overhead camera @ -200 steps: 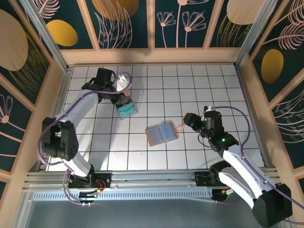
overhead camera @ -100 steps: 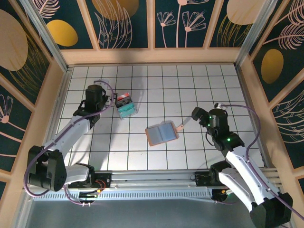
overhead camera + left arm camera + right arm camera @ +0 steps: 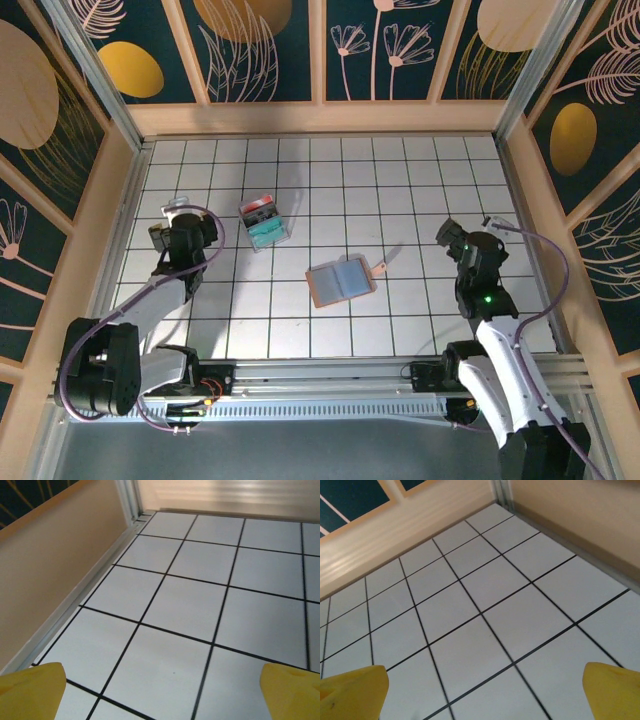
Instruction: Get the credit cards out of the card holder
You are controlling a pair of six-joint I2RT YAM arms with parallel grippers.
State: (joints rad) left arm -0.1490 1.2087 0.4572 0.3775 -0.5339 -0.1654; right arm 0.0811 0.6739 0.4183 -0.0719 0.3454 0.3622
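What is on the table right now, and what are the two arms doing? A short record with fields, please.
Card holder: lies open and flat near the middle of the table, untouched.
Clear box: beyond the holder, to its left, with teal and red contents.
Left pincer: open, empty, over bare tiles by the left wall.
Right pincer: open, empty, over bare tiles by the right wall.

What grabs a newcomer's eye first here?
The open card holder lies flat in the middle, grey-blue pockets up. A clear box with teal and red contents sits farther back, to its left. The left pincer and right pincer are open, empty, out at the sides.
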